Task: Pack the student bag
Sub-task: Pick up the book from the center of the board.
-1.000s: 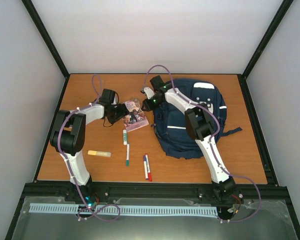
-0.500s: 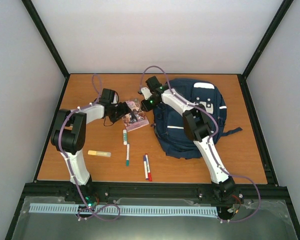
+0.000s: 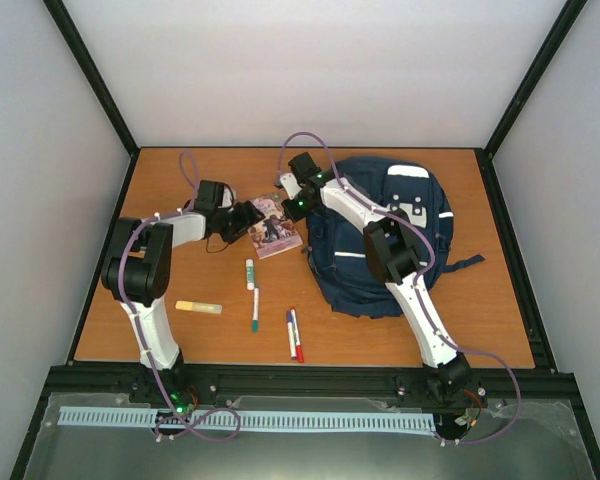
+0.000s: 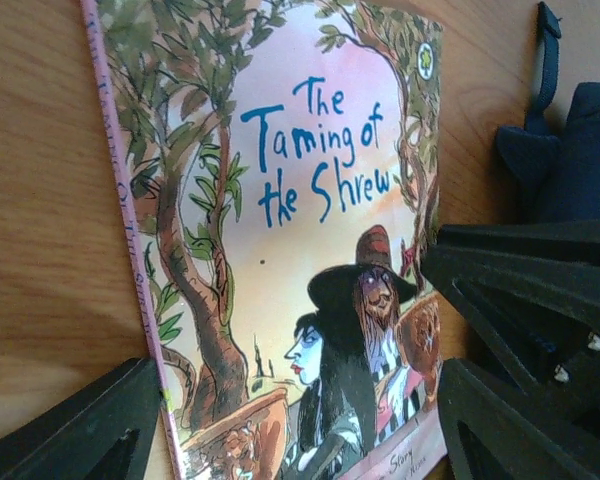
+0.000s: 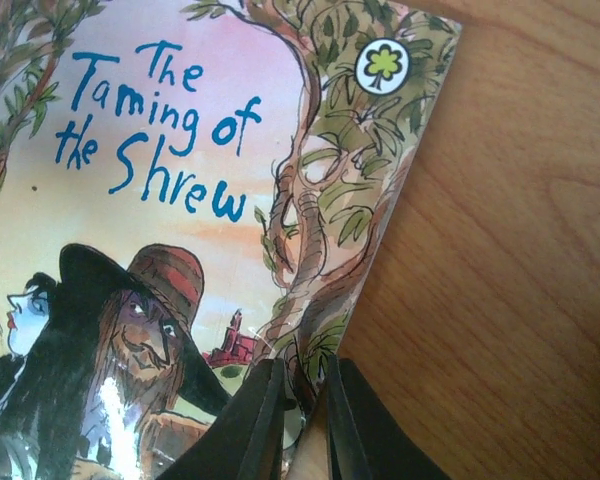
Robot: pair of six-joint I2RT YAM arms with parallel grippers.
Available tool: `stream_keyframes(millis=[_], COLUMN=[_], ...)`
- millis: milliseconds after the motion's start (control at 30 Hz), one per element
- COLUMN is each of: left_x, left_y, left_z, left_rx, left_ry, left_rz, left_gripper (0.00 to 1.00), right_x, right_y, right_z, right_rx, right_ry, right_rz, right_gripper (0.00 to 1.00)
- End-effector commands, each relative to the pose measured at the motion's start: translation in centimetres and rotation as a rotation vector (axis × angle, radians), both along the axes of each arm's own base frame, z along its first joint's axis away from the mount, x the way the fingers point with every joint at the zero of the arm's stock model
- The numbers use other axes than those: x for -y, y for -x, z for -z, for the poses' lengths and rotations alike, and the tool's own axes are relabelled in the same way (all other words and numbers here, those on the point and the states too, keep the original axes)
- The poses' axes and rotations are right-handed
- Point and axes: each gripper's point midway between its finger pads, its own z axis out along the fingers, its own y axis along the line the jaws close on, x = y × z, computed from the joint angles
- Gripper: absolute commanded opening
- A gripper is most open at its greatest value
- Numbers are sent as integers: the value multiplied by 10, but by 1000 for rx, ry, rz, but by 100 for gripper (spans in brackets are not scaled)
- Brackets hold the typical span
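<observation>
The brown wooden table (image 3: 180, 180) is the biggest thing here. On its right half lies the student bag (image 3: 390, 250). It is dark blue with a thin white stripe and pale patches, and it lies flat. From the top view I cannot tell if the bag is zipped up or not.

The 2 robot arms come next. They both reach in toward the middle of the table, just left of the bag.

Between them is a picture book (image 3: 272, 230). Its cover says "The Taming of the Shrew" in blue letters, with trees and 2 people, one in a dark hat. The book sits right beside the bag's left side and is not inside the bag.

The right gripper (image 5: 302, 378) has its 2 fingers squeezed nearly together, and they pinch the thin edge of the book. I cannot tell if the book is lifted or flat on the wood.

The left gripper (image 3: 244, 218) is spread wide at the other side of the book. One finger is by the pink spine and the other is far across the cover. It is not holding anything.

Nearer the arm bases lie small things, all apart from the bag: a yellow stick (image 3: 198, 307), a white marker (image 3: 249, 274), a green-tipped pen (image 3: 255, 311), and a blue pen (image 3: 290, 334) touching a red pen (image 3: 298, 337).
</observation>
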Motion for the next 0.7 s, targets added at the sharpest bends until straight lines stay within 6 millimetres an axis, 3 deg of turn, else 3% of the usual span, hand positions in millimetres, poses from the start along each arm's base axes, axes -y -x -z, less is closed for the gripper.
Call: stream_keyframes(millis=[0,100,267,500,667], left_x=[29,33,34,39,41], left_y=[-2,-4,-1,15,15], left_z=[-39,-58,-68,-87,-88], left_rx=[109,160,201,295,305], left_ry=[135,158,159,184,210], left_rz=[85,99,102,132,122], left_gripper=[79,78,77,77,76], right_x=[21,17,5,0,-2], right_y=[52,62,100,107,114], right_z=[87,86,85,81,81], right_rx=[-199,-237,-360,-388,-425], right_ry=[189,168,107,77,48], right_rz=[-39,-70,-111,-113,-112], right_gripper=[14,12,11,11,12])
